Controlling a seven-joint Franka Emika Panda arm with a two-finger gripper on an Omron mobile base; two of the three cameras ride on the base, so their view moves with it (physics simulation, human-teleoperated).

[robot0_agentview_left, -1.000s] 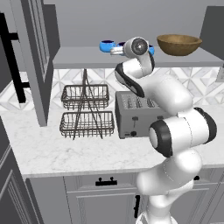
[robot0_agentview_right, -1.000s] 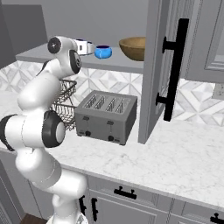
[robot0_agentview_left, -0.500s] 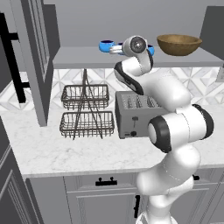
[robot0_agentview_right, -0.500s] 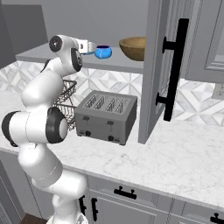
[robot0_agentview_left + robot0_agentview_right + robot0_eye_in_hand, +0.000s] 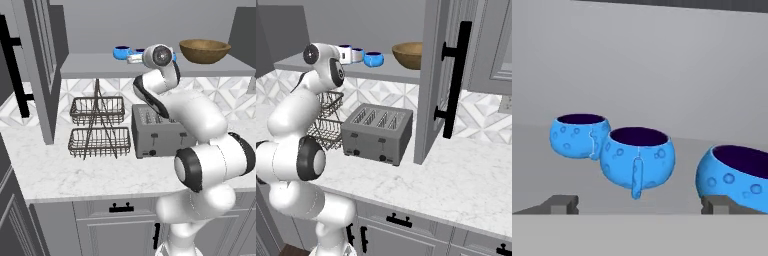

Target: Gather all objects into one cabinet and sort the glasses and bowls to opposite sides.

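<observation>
Three blue cups stand in a row on the cabinet's grey shelf (image 5: 677, 90): a left cup (image 5: 579, 135), a middle cup (image 5: 639, 155) and a right cup (image 5: 737, 175). My gripper (image 5: 639, 202) is open, its fingertips (image 5: 562, 202) spread to either side of the middle cup and a little short of it, holding nothing. In the left base view the gripper (image 5: 134, 58) reaches onto the shelf (image 5: 90, 67) beside a blue cup (image 5: 121, 52). The brown wooden bowl (image 5: 205, 50) sits at the shelf's right end, apart from the cups (image 5: 373, 59).
The open cabinet door (image 5: 436, 75) with its black bar handle (image 5: 456, 80) hangs to the right of the shelf; another door (image 5: 42, 75) stands at the left. Below, on the marble counter (image 5: 50, 170), are a silver toaster (image 5: 155, 132) and a wire basket rack (image 5: 97, 125).
The jaws have gone from shut to wide open, letting go of a blue cup that now stands free on the shelf. The arm has drawn back from the cups.
</observation>
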